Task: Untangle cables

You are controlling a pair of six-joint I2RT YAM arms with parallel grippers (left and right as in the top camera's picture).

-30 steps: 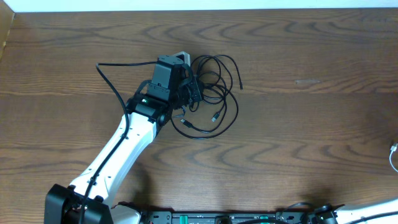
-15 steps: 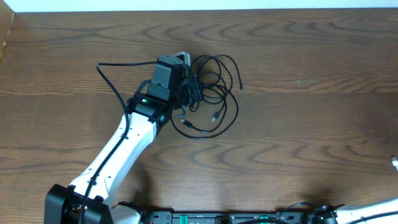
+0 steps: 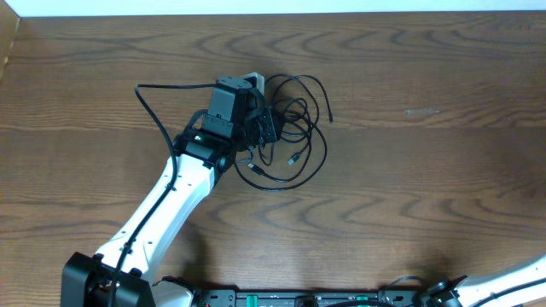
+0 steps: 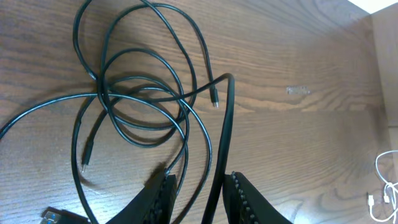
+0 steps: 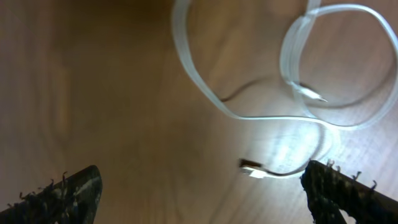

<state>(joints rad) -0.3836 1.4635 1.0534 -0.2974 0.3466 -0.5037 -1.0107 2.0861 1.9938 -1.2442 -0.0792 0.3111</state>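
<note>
A tangle of thin black cables (image 3: 294, 128) lies in loops on the wooden table, with small plug ends showing (image 4: 214, 102). My left gripper (image 3: 266, 128) sits at the tangle's left edge. In the left wrist view it (image 4: 202, 200) is partly open around a black cable strand (image 4: 225, 130) that rises between the fingers (image 4: 163, 196), with a thinner strand beside it. My right gripper (image 5: 205, 193) is open, its fingers (image 5: 74, 190) far apart, hovering over a white cable (image 5: 298, 68) whose plug (image 5: 252, 168) lies between them on the table. In the overhead view the right gripper is out of frame.
The left arm (image 3: 162, 213) reaches in from the bottom left, its own thick black wire (image 3: 153, 107) arching to the left. A pale wall edge (image 3: 273, 7) runs along the table's far side. In the left wrist view the white cable (image 4: 385, 186) shows far right.
The black loops have sagged slightly near the left gripper. The white cable end seen at the overhead's right edge has slipped out of that view.
</note>
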